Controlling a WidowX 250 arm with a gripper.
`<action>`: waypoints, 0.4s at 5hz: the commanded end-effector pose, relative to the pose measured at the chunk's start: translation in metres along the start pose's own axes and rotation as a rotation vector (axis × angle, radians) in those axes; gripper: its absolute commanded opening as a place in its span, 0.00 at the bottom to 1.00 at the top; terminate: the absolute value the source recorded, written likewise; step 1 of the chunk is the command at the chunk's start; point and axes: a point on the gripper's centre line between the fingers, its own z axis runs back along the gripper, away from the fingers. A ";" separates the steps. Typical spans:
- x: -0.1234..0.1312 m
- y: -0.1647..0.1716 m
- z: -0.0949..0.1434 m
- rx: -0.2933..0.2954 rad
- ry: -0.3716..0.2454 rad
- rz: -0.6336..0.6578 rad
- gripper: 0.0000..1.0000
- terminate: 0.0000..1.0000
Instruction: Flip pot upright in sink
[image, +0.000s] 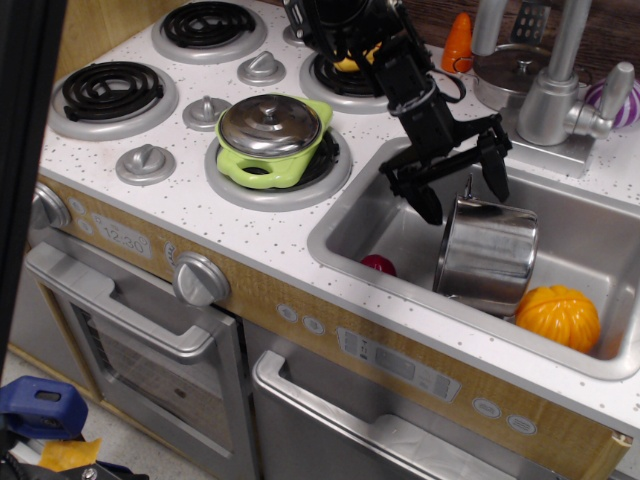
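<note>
Currently gripper (462, 176) spread wide, hovering over upper rim of pot (487, 252). Pot leans tilted in sink (610, 235), beside orange pumpkin (558, 317). Likely approach-to-grasp step; next: descend, pinch rim, rotate upright.

The black arm reaches in from the top of the view and slants down toward the lower right. At its end the hand (462, 178) hangs with its two dark fingers (427, 203) spread wide apart and pointing downward, gripping nothing.
</note>
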 end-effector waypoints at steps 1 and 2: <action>-0.005 -0.016 0.008 -0.049 -0.036 -0.006 1.00 0.00; -0.011 -0.019 0.001 -0.056 -0.060 0.010 0.00 0.00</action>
